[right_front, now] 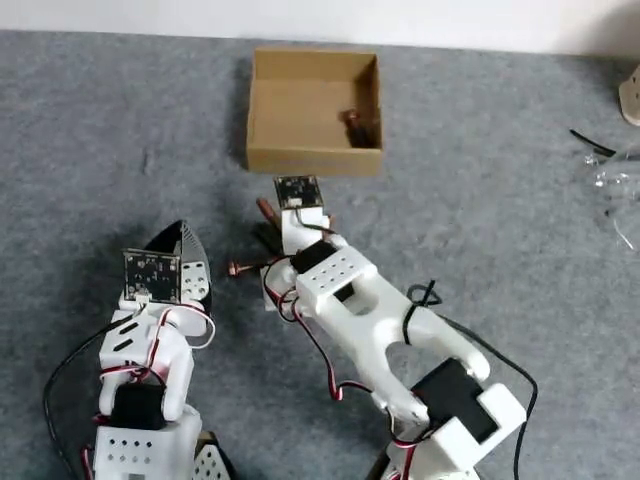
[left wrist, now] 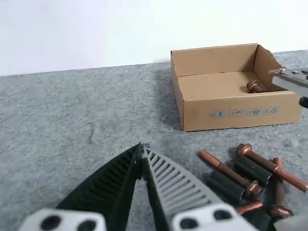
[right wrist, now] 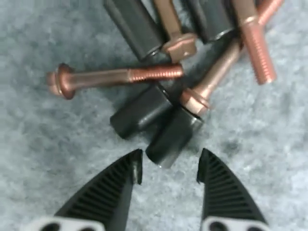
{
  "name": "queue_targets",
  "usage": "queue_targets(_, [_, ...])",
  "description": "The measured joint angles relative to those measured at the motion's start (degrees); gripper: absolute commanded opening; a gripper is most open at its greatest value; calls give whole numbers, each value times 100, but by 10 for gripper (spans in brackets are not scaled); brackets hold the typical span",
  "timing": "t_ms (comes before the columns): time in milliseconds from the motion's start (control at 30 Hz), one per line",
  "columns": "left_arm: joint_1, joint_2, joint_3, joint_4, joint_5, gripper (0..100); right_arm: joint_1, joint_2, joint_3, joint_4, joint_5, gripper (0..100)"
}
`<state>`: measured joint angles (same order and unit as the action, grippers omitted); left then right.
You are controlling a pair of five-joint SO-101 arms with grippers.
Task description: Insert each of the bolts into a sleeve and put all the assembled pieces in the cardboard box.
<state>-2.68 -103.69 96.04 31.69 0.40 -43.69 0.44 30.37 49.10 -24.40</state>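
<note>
The cardboard box point(right_front: 262, 110) stands at the back of the grey mat with one copper-headed piece point(right_front: 360, 124) in its right corner, also in the left wrist view point(left wrist: 253, 86). Several copper bolts point(right wrist: 115, 77) and dark sleeves point(right wrist: 139, 113) lie in a loose pile point(left wrist: 245, 178) in front of the box. My right gripper point(right wrist: 169, 166) is open just above the pile, its fingertips on either side of the near end of one sleeve point(right wrist: 173, 137); a bolt head point(right wrist: 195, 100) rests against that sleeve's far end. My left gripper point(left wrist: 142, 148) is shut and empty, left of the pile point(right_front: 182, 240).
One bolt point(right_front: 245, 268) sticks out leftward from under the right arm's wrist. Clear plastic and black wires point(right_front: 605, 165) lie at the mat's far right edge. Open mat lies between the left gripper and the box.
</note>
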Motion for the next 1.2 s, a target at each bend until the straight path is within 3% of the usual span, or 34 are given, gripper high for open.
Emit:
queue_targets(667, [0,0,0,0,0,11,501,35,0,-18,0,159])
queue_targets(1033, [0,0,0,0,0,11,536,818,-352,-9,-9,155])
queue_targets(1200, [0,0,0,0,0,11,571,888,-440,185,-9,30])
